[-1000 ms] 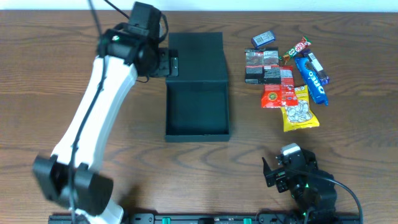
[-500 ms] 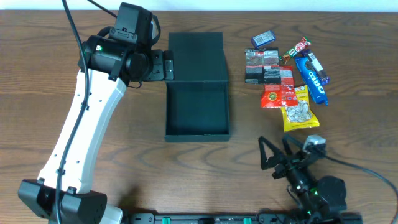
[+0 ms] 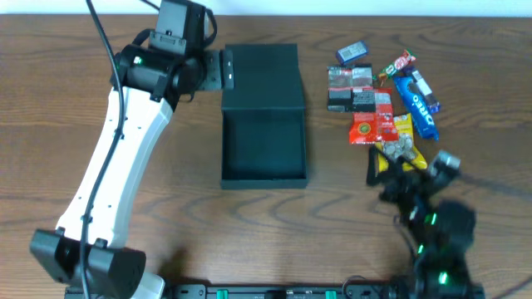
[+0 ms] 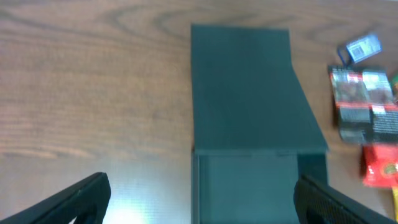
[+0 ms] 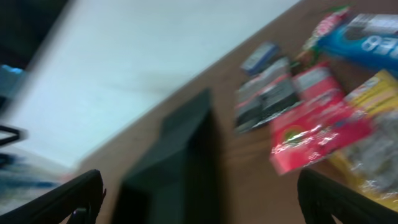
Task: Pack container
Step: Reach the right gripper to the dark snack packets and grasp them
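Note:
The dark teal container (image 3: 264,170) sits at mid table with its flap lid (image 3: 262,73) lying open and flat toward the back; its inside looks empty. My left gripper (image 3: 223,69) is open and empty at the lid's left edge. In the left wrist view the container (image 4: 249,112) fills the middle between my open fingers (image 4: 205,205). My right gripper (image 3: 384,176) is open and empty, just in front of the yellow snack packet (image 3: 401,143). The right wrist view is blurred and shows the container (image 5: 180,162) and the snacks (image 5: 311,124) beyond my open fingers (image 5: 205,202).
A pile of snack packets lies right of the container: black-and-red packets (image 3: 350,87), a red one (image 3: 371,126), a blue Oreo pack (image 3: 417,101), a red bar (image 3: 397,62) and a small grey-blue pack (image 3: 352,51). The left arm (image 3: 125,158) spans the table's left side.
The left gripper moved toward the back, along the lid's left edge. The right arm swung up and toward the back, from the front edge to the snack pile.

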Motion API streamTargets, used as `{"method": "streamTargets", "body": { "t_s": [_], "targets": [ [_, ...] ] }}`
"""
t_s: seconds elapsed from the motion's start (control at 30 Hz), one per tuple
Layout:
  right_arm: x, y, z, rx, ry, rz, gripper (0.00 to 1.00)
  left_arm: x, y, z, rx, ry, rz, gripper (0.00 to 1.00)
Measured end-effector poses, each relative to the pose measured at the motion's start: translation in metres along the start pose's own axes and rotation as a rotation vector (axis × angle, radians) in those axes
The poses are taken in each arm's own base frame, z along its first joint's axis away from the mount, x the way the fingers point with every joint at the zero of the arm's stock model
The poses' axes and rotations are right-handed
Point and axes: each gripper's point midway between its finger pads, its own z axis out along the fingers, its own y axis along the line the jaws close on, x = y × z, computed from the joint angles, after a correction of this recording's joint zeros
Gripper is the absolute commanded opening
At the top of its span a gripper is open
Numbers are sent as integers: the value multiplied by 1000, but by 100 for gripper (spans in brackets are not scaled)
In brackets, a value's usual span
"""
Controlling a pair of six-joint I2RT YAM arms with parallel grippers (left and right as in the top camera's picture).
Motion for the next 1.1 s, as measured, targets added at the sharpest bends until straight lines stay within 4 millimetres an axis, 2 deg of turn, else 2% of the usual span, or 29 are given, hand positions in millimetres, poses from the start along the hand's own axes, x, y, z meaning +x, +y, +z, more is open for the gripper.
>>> {"method": "streamTargets", "body": {
  "t_s": [0.1, 0.17, 0.23, 0.3, 0.37, 0.5, 0.6, 0.73, 0.9, 1.1],
  "targets": [
    [-42, -1, 38, 79, 91, -114, 99, -6, 8, 23, -30, -1, -13, 95],
    [-60, -4, 65, 112, 172, -172, 99, -4, 17, 37, -55, 20, -32, 95],
    [-70, -10, 93, 141, 275, -223, 99, 0, 26, 50, -77, 50, -62, 95],
    [-72, -23, 129, 164, 405, -277, 99, 7, 37, 67, -101, 91, -96, 95],
    [-68, -37, 156, 180, 497, -295, 99, 13, 43, 75, -117, 121, -115, 95],
    [-47, -67, 204, 163, 606, -290, 99, 13, 48, 77, -122, 124, -137, 95],
    [-22, -84, 220, 143, 671, -264, 95, 13, 49, 77, -124, 124, -146, 95],
    [10, -102, 228, 136, 751, -227, 94, 12, 54, 77, -129, 123, -154, 95],
    [28, -99, 239, 101, 773, -237, 93, 11, 56, 77, -132, 122, -159, 95],
    [47, -93, 248, 83, 798, -256, 84, 11, 56, 77, -132, 122, -150, 95]
  ]
}}
